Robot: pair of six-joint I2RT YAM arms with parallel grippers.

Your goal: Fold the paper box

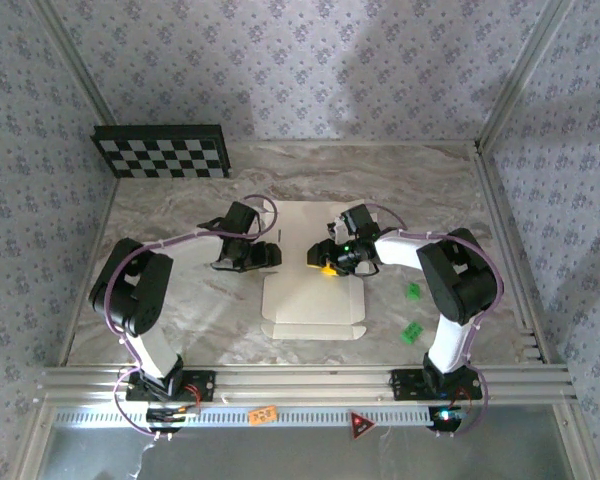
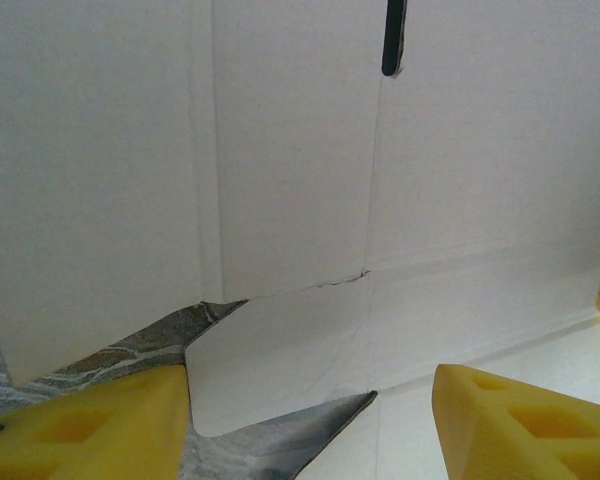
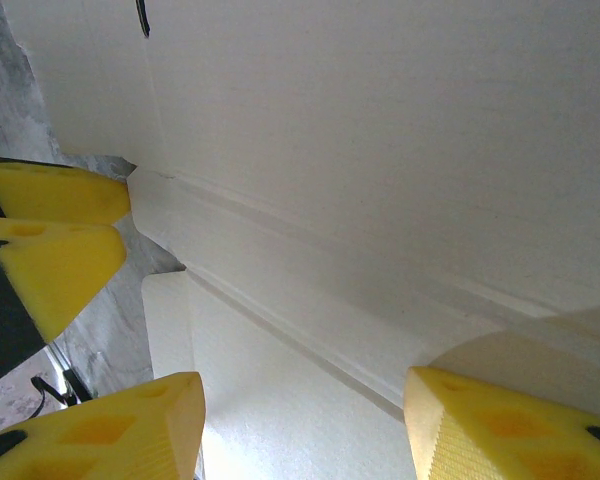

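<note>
Top external: paper box (image 1: 310, 300) plain white, creased, on marble table (image 1: 180, 200).

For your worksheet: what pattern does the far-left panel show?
Black-and-white checks; the panel shows best from the top camera.

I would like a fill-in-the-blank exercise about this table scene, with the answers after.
The black-and-white checkerboard panel sits at the far ____ corner of the grey marble-patterned table. The small green blocks lie to the ____ of the flat white cardboard sheet. Both pairs of yellow jaws over it are ____.
Missing words: left; right; open.
</note>
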